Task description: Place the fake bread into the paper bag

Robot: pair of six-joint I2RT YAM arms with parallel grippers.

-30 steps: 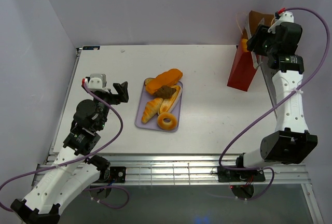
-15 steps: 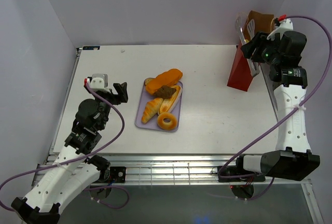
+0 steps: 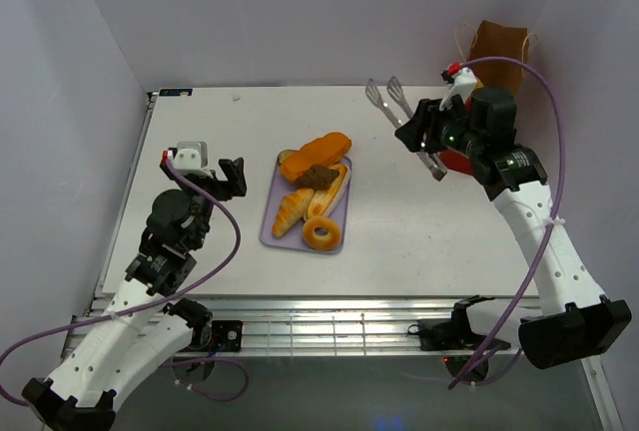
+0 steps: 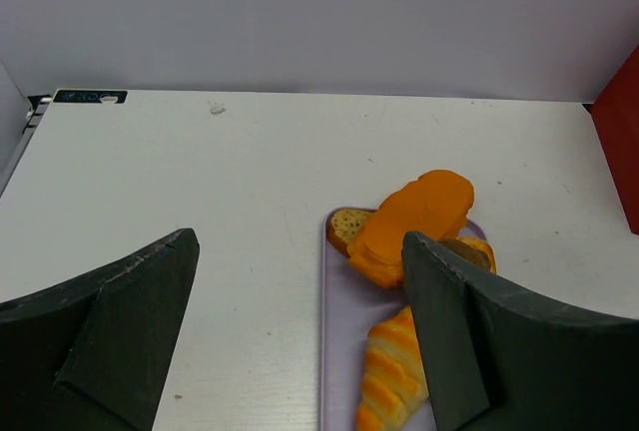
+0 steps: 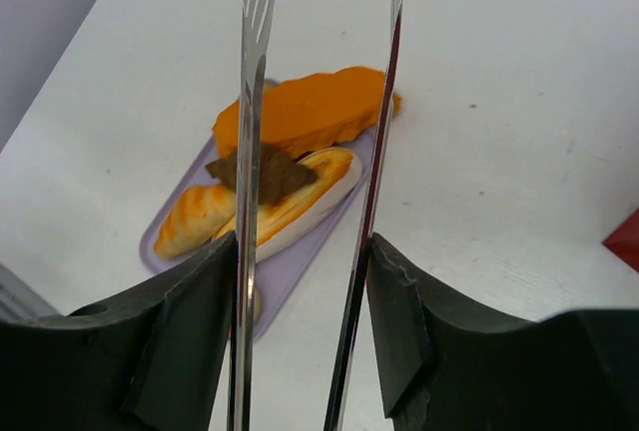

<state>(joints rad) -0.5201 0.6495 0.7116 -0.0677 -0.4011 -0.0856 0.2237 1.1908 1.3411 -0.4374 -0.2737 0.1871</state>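
Observation:
The fake bread lies on a lavender tray [image 3: 275,236] at the table's middle: a long orange loaf [image 3: 316,155], a dark brown piece [image 3: 319,175], a split bun [image 3: 337,187], a croissant [image 3: 291,211] and a tan ring donut [image 3: 321,233]. The paper bag [image 3: 496,52] stands at the back right, its red lower part mostly hidden behind my right arm. My right gripper [image 3: 427,147] is shut on thin metal tongs [image 3: 394,107], whose empty tips are spread and point toward the back left. My left gripper [image 3: 232,177] is open and empty, left of the tray.
The table's left edge runs beside my left arm. The white walls close in at the back and sides. A metal rail lies along the near edge [image 3: 329,316].
My right arm has swung left and down from above the bag toward the tray, carrying the tongs. An orange piece seen at the bag's mouth a second ago now barely shows. The left arm has not moved.

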